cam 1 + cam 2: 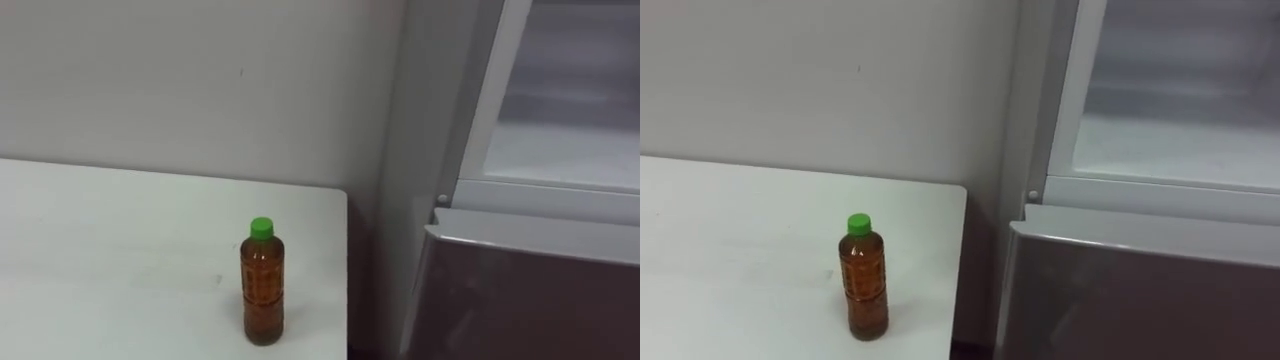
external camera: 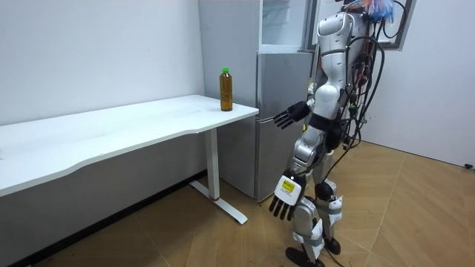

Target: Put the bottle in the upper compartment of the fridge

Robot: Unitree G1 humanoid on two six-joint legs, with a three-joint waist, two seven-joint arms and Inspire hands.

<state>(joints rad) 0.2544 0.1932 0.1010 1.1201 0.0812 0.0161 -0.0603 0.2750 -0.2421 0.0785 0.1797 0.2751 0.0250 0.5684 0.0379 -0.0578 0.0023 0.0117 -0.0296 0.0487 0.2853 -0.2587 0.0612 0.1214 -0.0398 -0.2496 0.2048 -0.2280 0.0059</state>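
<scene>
A brown bottle (image 1: 264, 287) with a green cap stands upright on the white table (image 1: 120, 260), close to the table's right end. In the room view the bottle (image 2: 225, 89) is on the table corner beside the grey fridge (image 2: 278, 126). The upper fridge compartment (image 1: 565, 120) is open and its white inside shows. I stand on the floor in front of the fridge, facing it and the table end. My right hand (image 2: 286, 116) is held forward at waist height with straight fingers, holding nothing. My left hand (image 2: 284, 199) hangs open by my leg.
The lower fridge door (image 1: 520, 300) is closed, with a narrow gap between the fridge and the table's edge. A plain wall (image 1: 200, 80) runs behind the table. The long table (image 2: 96, 133) stretches away to the room view's left, over a wooden floor (image 2: 415, 215).
</scene>
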